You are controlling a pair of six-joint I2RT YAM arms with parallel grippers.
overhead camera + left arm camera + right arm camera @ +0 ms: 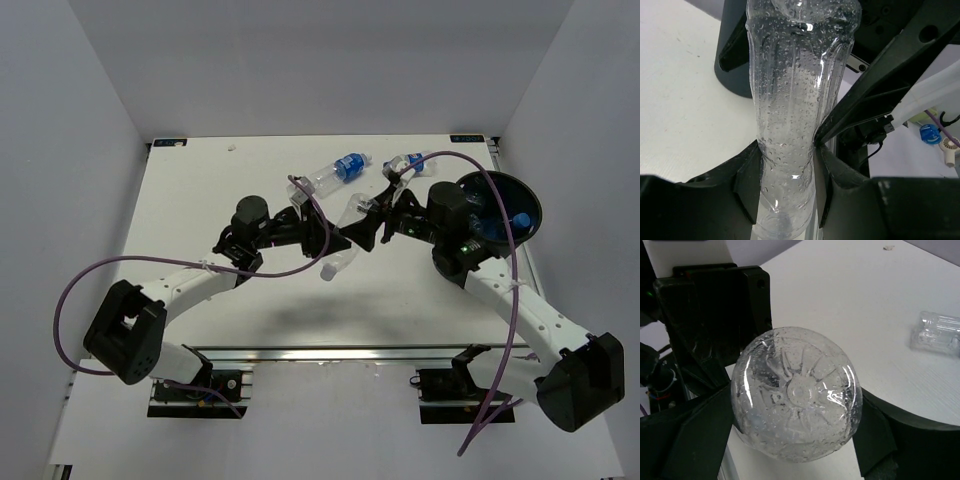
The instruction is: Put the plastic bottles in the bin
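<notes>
A clear, wet plastic bottle (345,238) hangs in the air between both grippers, over the middle of the table. My left gripper (333,243) is shut on its narrow lower part (787,150), and the pads pinch it in. My right gripper (370,222) is closing round the other end, whose ribbed base (797,395) faces the right wrist camera. Two more bottles with blue labels lie at the back of the table, one in the middle (338,169) and one to its right (405,162). The black bin (528,195) stands at the right, behind my right arm.
A blue-labelled bottle (519,221) lies inside the bin. A clear bottle (937,332) lies on the table in the right wrist view. A blue object (930,134) shows at the right edge of the left wrist view. Purple cables loop over both arms.
</notes>
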